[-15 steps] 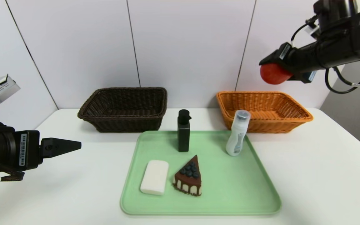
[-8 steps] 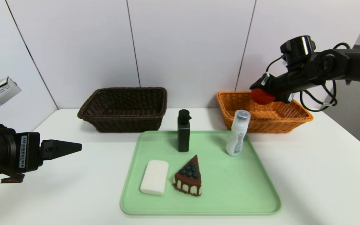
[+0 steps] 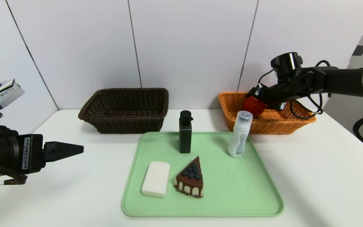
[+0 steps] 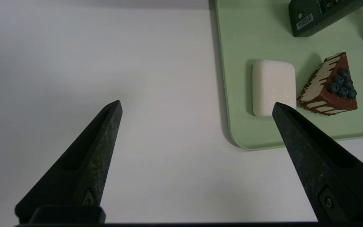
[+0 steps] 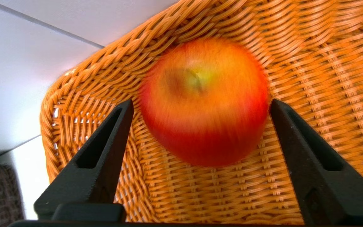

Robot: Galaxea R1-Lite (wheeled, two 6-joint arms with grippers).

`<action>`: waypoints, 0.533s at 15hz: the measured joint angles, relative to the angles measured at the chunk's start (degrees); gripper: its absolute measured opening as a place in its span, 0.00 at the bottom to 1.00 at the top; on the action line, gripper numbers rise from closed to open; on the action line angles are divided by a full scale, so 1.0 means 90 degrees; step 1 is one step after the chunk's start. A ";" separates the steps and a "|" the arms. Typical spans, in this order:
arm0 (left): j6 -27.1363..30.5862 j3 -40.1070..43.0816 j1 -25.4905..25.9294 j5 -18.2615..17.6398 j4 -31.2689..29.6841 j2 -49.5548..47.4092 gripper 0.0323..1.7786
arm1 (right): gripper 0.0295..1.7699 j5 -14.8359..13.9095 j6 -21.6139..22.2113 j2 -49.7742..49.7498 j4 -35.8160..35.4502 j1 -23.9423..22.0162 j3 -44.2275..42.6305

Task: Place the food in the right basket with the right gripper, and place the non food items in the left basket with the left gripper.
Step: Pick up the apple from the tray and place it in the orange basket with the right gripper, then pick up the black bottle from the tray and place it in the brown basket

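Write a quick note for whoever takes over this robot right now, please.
Right gripper: open around the apple, inside the orange wicker basket; it seems to be letting go.
Left gripper: open, holding nothing, over the table left of the green tray.
Done: no item is fully finished; the apple is at its basket.
Left: chocolate cake slice to the orange basket; black pump bottle, white soap bar and white bottle, all on the tray, to the dark brown basket.

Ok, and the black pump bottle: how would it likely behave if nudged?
The black pump bottle would probably tip rather than slide, being tall and slim on a narrow base. It seems unlikely to roll, since its sides are flat. Its body looks stiff, with straight edges.
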 joint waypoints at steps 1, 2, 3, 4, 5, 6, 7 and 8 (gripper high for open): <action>-0.0005 0.0005 0.0000 -0.0005 0.0003 0.0005 0.95 | 0.86 -0.0001 -0.0041 0.0022 -0.0003 -0.0028 0.0000; -0.0003 0.0008 0.0000 -0.0005 0.0003 0.0007 0.95 | 0.87 -0.0016 -0.0046 0.0028 0.0001 -0.0058 0.0001; -0.0003 0.0009 0.0000 -0.0008 0.0003 0.0009 0.95 | 0.88 -0.0056 -0.0046 0.0004 0.0001 -0.0073 0.0004; 0.0000 0.0009 0.0000 -0.0003 0.0000 0.0009 0.95 | 0.89 -0.0104 -0.0051 -0.0068 0.0012 -0.0074 0.0004; 0.0000 0.0009 0.0000 0.0001 0.0000 0.0009 0.95 | 0.90 -0.0135 -0.0064 -0.0209 0.0028 -0.0049 0.0007; 0.0001 0.0009 0.0000 0.0004 0.0000 0.0005 0.95 | 0.91 -0.0153 -0.0095 -0.0428 0.0043 0.0000 0.0004; 0.0000 0.0005 0.0000 0.0001 0.0003 0.0000 0.95 | 0.92 -0.0157 -0.0126 -0.0685 0.0050 0.0058 0.0004; -0.0008 0.0003 0.0000 0.0001 0.0003 -0.0004 0.95 | 0.92 -0.0167 -0.0180 -0.0982 0.0070 0.0134 0.0004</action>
